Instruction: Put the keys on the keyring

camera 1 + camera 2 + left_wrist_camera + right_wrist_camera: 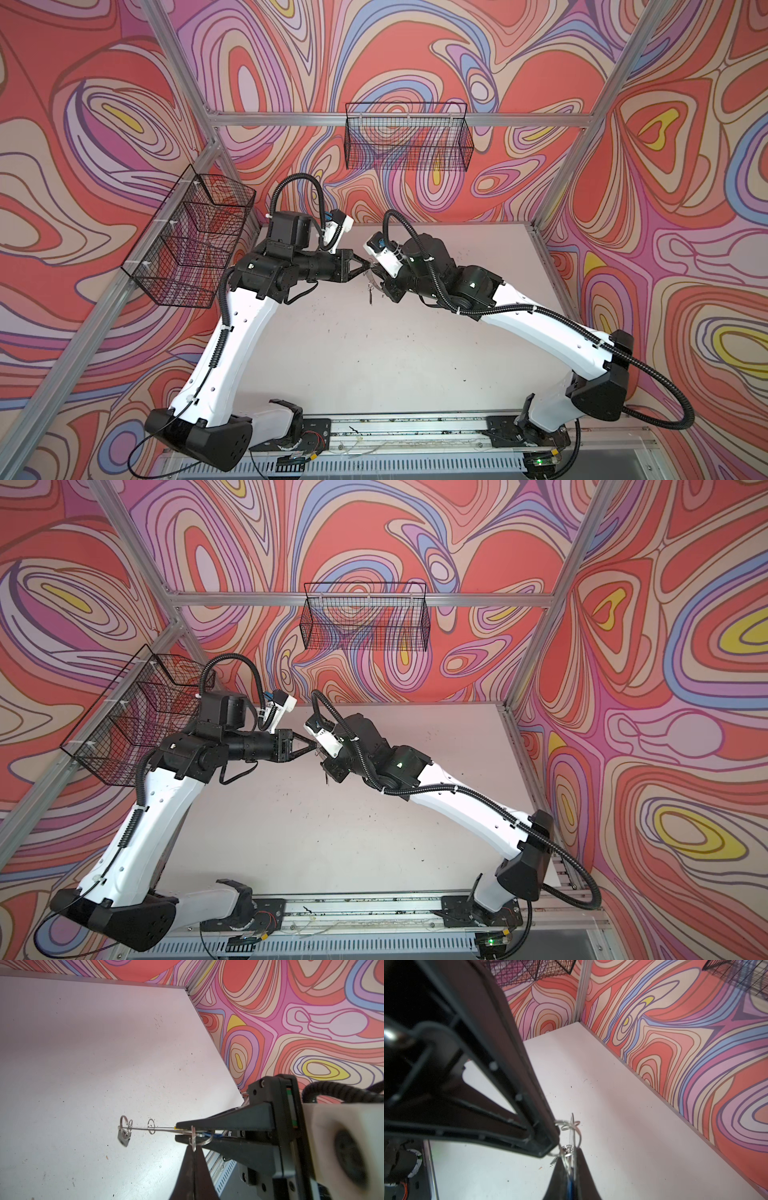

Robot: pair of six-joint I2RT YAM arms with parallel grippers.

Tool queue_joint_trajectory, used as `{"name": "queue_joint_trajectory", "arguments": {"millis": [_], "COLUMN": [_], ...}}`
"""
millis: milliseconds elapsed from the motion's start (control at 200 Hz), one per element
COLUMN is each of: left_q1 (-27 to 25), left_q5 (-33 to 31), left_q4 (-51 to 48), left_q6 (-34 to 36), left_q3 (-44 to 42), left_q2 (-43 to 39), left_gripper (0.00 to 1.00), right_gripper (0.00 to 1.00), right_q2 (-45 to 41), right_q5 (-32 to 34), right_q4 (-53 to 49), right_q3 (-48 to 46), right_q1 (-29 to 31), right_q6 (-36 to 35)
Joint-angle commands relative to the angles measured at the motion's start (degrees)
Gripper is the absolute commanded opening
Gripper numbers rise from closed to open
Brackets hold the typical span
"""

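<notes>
The keyring, a large thin grey metal hoop with a yellow segment [164,1128], hangs in the air above the white tabletop [83,1064]. The left wrist view shows it edge-on, as a fine line running straight out from the tips of my right pincer [176,1132]. That pincer is all but closed, with its jaws pinching the hoop right at the yellow part. The blue oval plastic key tag [209,1136] sits just behind those tips, between the same two fingers, but I cannot tell whether it is squeezed as well.

My left pincer [194,1148] meets the right one tip to tip, crossing it at roughly a right angle. It is fully closed on a small silver split ring [193,1136] that lies against one finger of the right pincer.

Farther out along the hoop, away from both pincers, hang small wire rings [151,1129]. Beyond them, at the end farthest from my right pincer, dangles a small grey metal piece [124,1139], too blurred to identify. In both top views my two pincers touch at their tips.
</notes>
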Motion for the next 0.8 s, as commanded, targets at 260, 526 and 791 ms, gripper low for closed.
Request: {"name": "queue_joint_trajectory", "arguments": {"millis": [260,526,791], "left_q1": [0.4,0.1,-1.1], "left_q5": [2.4,1.0,1.3], "left_q4": [-14.8,-17.5,-18.1], "left_q6": [5.4,7.4,8.0], "left_q3": [5.2,7.6,8.8], "left_q2": [3.3,5.4,5.9], "left_gripper": [0.00,0.00,0.00], "right_gripper": [0.66,0.73,0.74], "right_q2": [-2.3,0.0,4.5], "right_q5": [-10.4,-20.5,-22.5], "right_q4": [-14.8,-19.2,-17.9], "right_q3": [2.8,11.5,13.6], "right_q1": [-3.3,-3.3,-3.2], "right_q6": [-0.6,-1.4,-1.8]}}
